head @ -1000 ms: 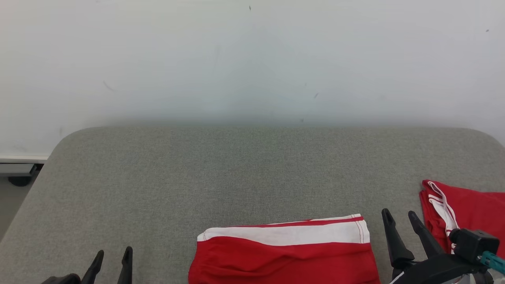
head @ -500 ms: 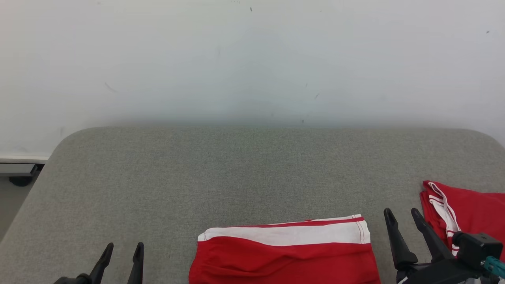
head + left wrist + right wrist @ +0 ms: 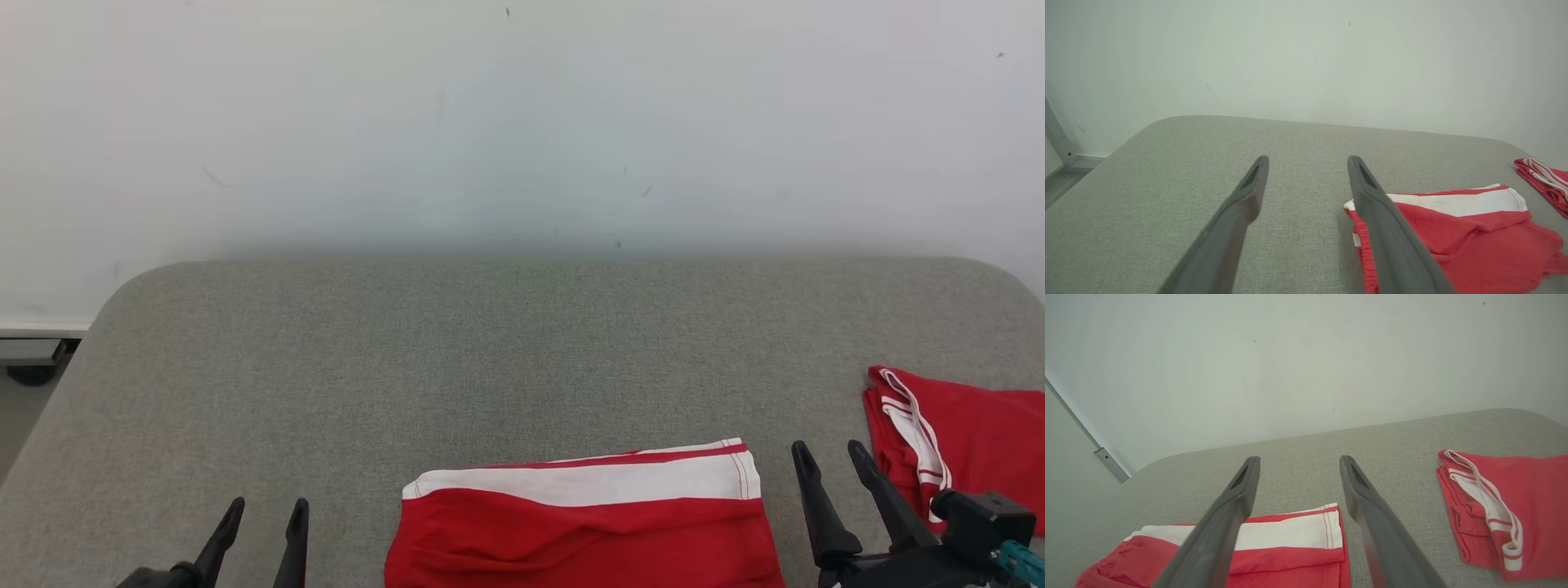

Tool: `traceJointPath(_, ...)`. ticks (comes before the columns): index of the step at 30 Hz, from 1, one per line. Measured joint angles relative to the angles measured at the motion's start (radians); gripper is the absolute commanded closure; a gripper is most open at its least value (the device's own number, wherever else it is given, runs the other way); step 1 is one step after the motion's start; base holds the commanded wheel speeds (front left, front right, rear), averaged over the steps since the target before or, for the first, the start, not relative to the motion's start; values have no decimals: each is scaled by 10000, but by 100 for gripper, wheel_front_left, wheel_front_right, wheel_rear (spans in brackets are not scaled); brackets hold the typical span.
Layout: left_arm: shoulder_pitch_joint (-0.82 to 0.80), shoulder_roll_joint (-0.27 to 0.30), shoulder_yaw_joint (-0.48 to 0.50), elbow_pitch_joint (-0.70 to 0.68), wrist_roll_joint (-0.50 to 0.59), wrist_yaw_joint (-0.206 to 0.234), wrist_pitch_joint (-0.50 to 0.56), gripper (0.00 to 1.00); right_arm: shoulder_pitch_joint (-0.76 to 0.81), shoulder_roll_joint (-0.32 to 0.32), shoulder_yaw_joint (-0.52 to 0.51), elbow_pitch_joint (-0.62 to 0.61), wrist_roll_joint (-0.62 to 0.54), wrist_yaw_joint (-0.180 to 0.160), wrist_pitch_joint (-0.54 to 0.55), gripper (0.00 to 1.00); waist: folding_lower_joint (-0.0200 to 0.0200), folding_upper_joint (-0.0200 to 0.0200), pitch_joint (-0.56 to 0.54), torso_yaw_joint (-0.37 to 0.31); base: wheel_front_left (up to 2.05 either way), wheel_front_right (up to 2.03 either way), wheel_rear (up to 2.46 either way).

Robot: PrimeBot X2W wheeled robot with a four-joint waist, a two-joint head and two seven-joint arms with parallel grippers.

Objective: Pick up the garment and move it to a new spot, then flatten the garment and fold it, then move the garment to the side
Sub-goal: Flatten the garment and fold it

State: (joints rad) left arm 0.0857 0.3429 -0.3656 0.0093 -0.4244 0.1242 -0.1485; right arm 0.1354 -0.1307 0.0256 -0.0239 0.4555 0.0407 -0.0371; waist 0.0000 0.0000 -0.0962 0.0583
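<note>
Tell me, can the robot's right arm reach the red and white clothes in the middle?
Probably yes. The right gripper stands open right beside the middle garment, with bare grey table between them and nothing in the way.

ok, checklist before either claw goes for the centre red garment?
1. Is the left claw open and empty: ok.
2. Is the right claw open and empty: ok.
3. Does the centre garment lie between the claws, touched by neither: ok.
4. Is the centre garment flat: not ok, its red part is creased in the left wrist view.
5. Is the second garment apart from it, with bare table between: ok.
6. Where is the centre garment's near edge: cannot tell, it is cut off at the bottom of the head view.
</note>
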Motion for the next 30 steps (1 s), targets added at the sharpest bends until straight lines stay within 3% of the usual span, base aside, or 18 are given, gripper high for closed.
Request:
traceJointPath(8, 128, -146, 54, -316, 305, 0, 305, 0, -19, 42, -13, 153, 35, 33, -38, 0, 0, 0, 38, 22, 0, 0, 0)
traceJointPath(18, 151, -297, -13, -650, 510, 0, 807, 0, -881, 209, -420, 1760, 399, -1285, 2288, 0, 0, 0, 157, 39, 0, 0, 0)
traceJointPath(30, -7, -370, -222, -709, 548, 0, 1271, 0, -2168, 4, 176, 3739, -12, -1555, 4815, 0, 0, 0, 404, 325, 0, 0, 0)
